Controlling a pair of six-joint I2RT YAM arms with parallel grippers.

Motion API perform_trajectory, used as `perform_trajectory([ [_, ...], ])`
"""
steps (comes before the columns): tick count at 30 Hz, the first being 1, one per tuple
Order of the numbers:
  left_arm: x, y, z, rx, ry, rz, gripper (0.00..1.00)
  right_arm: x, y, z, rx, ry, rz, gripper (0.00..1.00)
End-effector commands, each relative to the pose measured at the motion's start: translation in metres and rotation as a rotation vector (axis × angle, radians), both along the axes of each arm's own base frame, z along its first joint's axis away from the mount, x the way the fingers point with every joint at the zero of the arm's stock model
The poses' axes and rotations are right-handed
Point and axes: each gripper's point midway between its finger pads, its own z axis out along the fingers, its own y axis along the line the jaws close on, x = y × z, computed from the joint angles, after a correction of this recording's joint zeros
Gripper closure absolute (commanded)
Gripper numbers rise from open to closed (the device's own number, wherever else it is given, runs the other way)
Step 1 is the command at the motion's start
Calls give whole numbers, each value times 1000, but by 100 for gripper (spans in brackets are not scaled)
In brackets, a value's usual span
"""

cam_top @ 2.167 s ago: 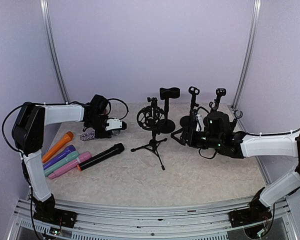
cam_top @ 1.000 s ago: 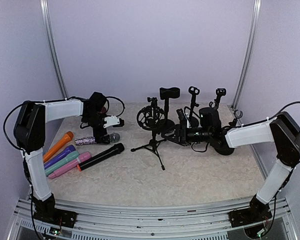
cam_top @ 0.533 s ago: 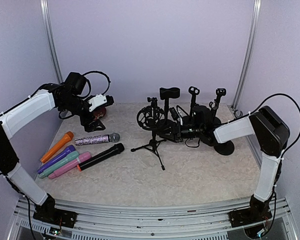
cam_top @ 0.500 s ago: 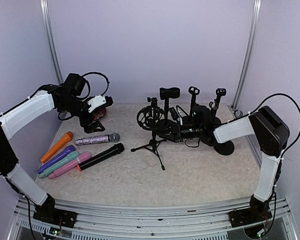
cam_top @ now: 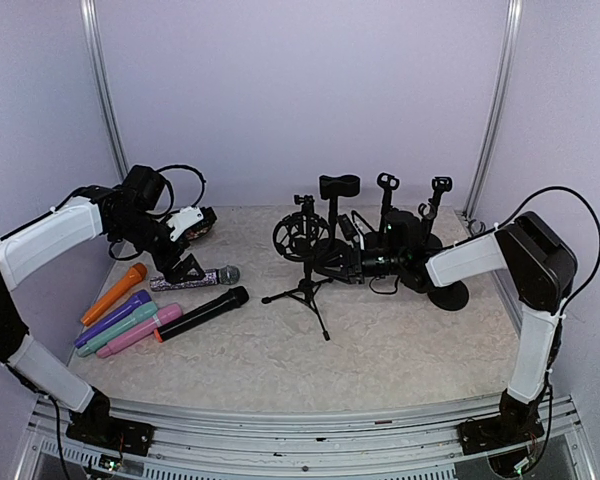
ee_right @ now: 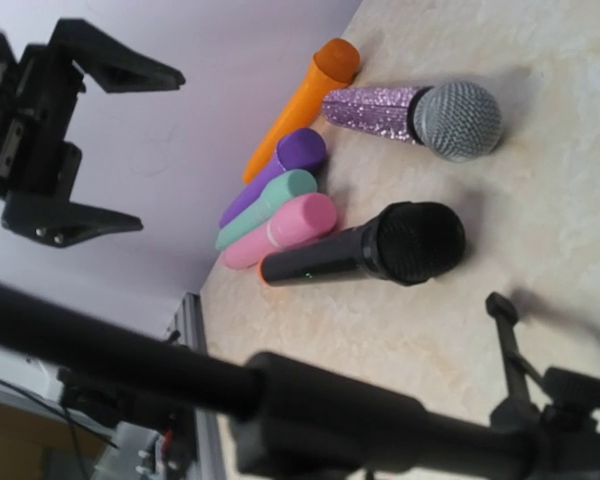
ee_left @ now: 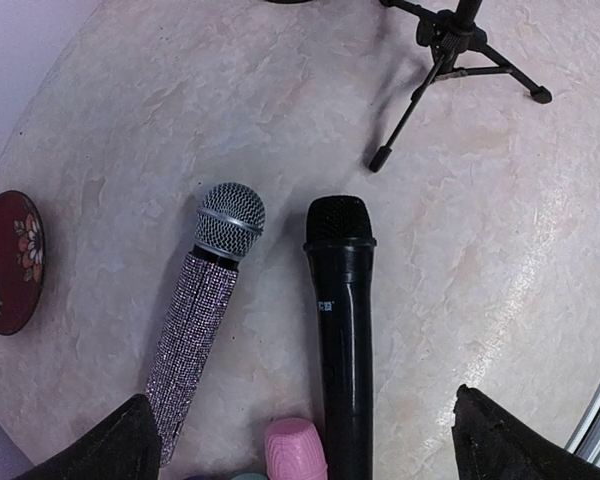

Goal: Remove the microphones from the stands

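Purple glitter microphone [cam_top: 190,279] flat on table [cam_top: 400,350], nine o'clock of tripod stand [cam_top: 305,290] | my left claw [ee_right: 140,148] spread wide above it | right claw [cam_top: 346,259] at stand's three o'clock, grip I cannot tell

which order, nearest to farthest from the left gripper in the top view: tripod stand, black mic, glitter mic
Measured from the left gripper:
1. purple glitter microphone, lying right under the open jaws.
2. black microphone, just beyond it, toward the table's near edge.
3. tripod stand, well off to the gripper's right, mid-table.
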Motion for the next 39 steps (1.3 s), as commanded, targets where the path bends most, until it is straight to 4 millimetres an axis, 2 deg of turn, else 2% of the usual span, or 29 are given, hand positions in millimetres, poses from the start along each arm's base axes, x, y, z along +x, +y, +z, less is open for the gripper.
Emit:
perform_trajectory([
  [1,4,2,7,-24,-22,46,1,6,-3,6,20,-29,-21,85],
  [4,6,5,7,-13,-28,67,1,5,-5,9,20,-40,-38,94],
  [8,2,10,1,10,-28,72,1,4,-9,9,9,-64,-63,100],
  [18,-7,8,2,-4,-15,44,1,7,-8,-11,-192,-211,-132,100],
  [24,-8,10,-1,8,-8,46,1,13,-16,-34,-353,-303,-168,100],
  [32,-7,13,-3,15,-3,46,1,19,-28,-50,-480,-391,-207,100],
  [39,-8,14,-2,14,1,46,1,12,-26,-60,-603,-531,-220,100],
])
